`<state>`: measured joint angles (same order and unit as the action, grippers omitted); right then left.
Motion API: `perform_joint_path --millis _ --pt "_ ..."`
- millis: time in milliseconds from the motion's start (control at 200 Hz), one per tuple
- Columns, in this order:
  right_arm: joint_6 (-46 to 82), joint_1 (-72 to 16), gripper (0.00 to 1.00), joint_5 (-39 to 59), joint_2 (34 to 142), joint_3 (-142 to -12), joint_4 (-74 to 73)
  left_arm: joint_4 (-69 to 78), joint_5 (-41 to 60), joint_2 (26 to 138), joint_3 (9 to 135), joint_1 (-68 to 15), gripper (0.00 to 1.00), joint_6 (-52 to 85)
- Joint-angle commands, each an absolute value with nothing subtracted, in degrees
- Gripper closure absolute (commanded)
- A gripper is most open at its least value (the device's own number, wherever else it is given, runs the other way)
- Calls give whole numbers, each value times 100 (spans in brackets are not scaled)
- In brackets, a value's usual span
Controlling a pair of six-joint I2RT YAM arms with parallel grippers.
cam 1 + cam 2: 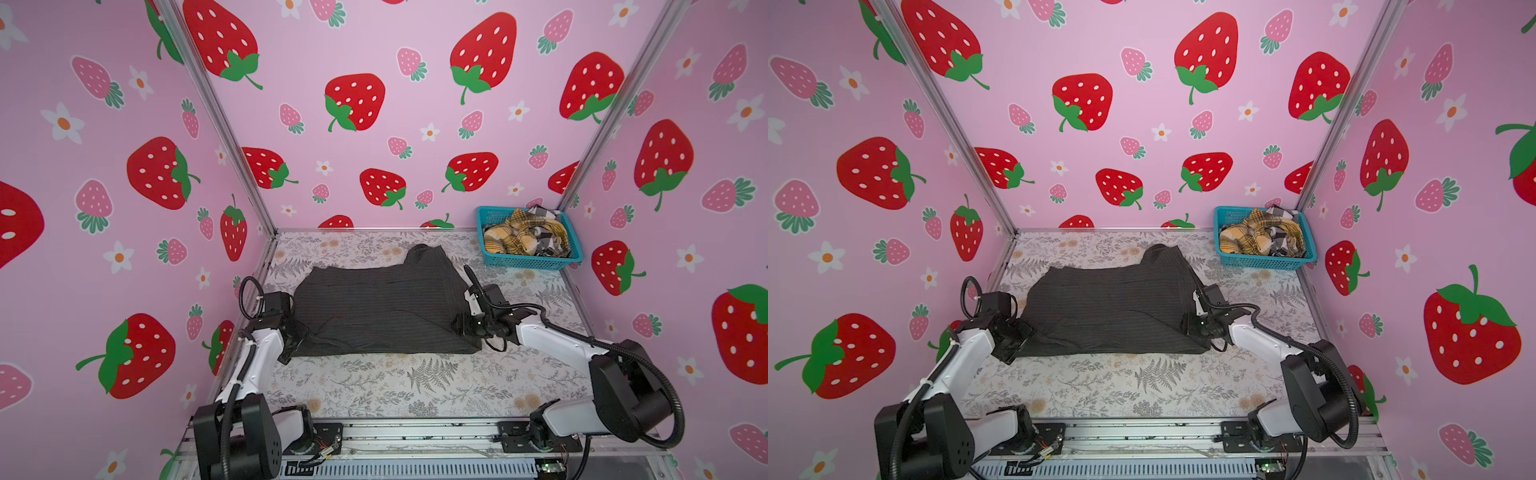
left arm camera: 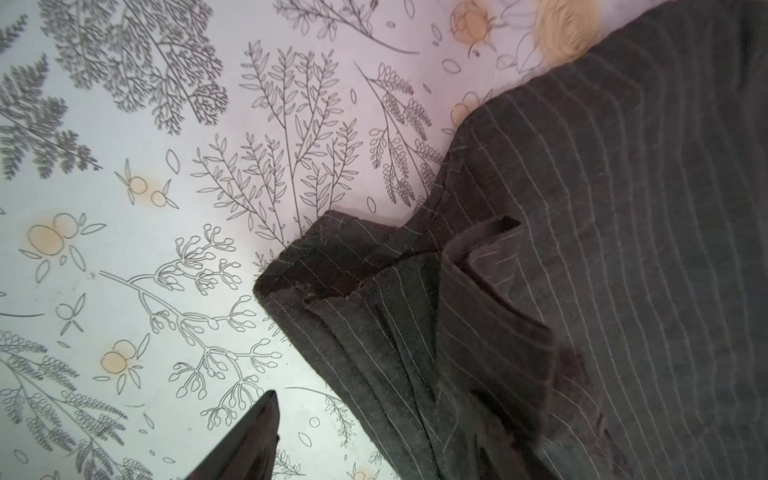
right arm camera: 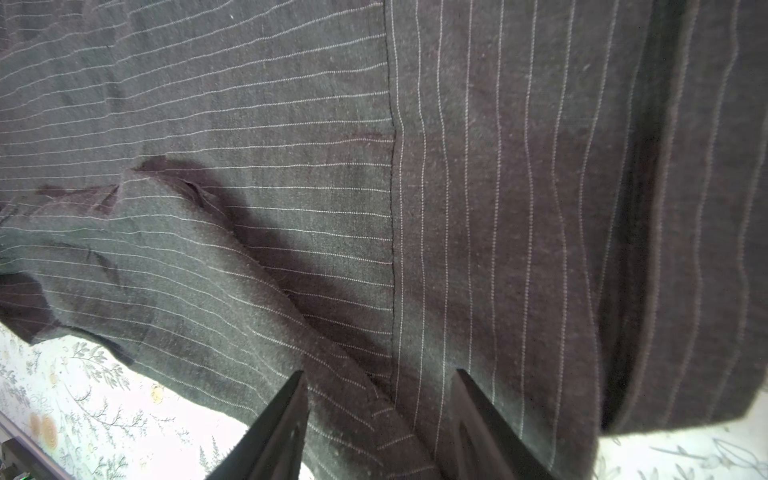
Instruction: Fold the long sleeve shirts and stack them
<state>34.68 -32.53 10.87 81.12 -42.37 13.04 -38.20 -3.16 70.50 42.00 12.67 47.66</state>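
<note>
Wrist views are showing both jaws apart: right gripper (image 3: 380, 428) over the charcoal shirt (image 3: 291, 166), left gripper (image 1: 297, 338) beside its corner; only the top views are catching the basket (image 1: 528, 262).

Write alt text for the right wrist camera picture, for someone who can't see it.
A dark pinstriped shirt fills nearly the whole frame, creased, with a folded flap. The right tool hangs over it, its two black fingers apart, and a floral table shows at the picture's edges.
</note>
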Motion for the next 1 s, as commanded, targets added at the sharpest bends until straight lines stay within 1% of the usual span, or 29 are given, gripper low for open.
perform_joint_path --millis 0,60,125,170,315,495,560,630,745,780,905,925,965,990 --pt "3453 -3291 42 997 7914 -4307 1430 -4082 -138 7344 4562 1363 28 4683" --pt "3446 -3296 42 996 7897 -4309 1452 -4076 -66 7290 4668 1377 28 4756" --pt "3417 -3296 42 1010 7882 -4298 1483 -4100 23 7038 4731 1371 25 4848" --pt "3396 -3296 42 1054 7876 -4293 1494 -4154 61 6856 4798 1364 17 4860" --pt "3275 -3377 42 1160 7913 -4328 1572 -4530 -78 6621 5168 1348 0 4693" --pt "3259 -3472 43 1077 7989 -4325 1641 -4576 -216 7299 5434 1234 0 4539" --pt "3295 -3467 43 1039 7986 -4324 1659 -4727 -273 7570 5492 1166 3 4523" --pt "3343 -3472 43 1013 7971 -4324 1653 -4743 -295 7711 5412 1160 10 4525" --pt "3384 -3472 43 1057 7993 -4368 1642 -4421 -280 7882 5230 1160 17 4518" --pt "3379 -3471 43 1079 8006 -4377 1643 -4318 -254 7983 5235 1162 22 4519" --pt "3349 -3467 46 1178 7996 -4412 1702 -3931 -181 8458 5441 1158 44 4469" --pt "3341 -3479 47 1193 7984 -4420 1712 -3856 -163 8514 5472 1159 49 4460" --pt "3317 -3485 48 1213 7964 -4434 1750 -3743 -120 8621 5520 1154 62 4429" --pt "3307 -3495 52 1224 7933 -4453 1783 -3720 -87 8678 5572 1152 71 4426"
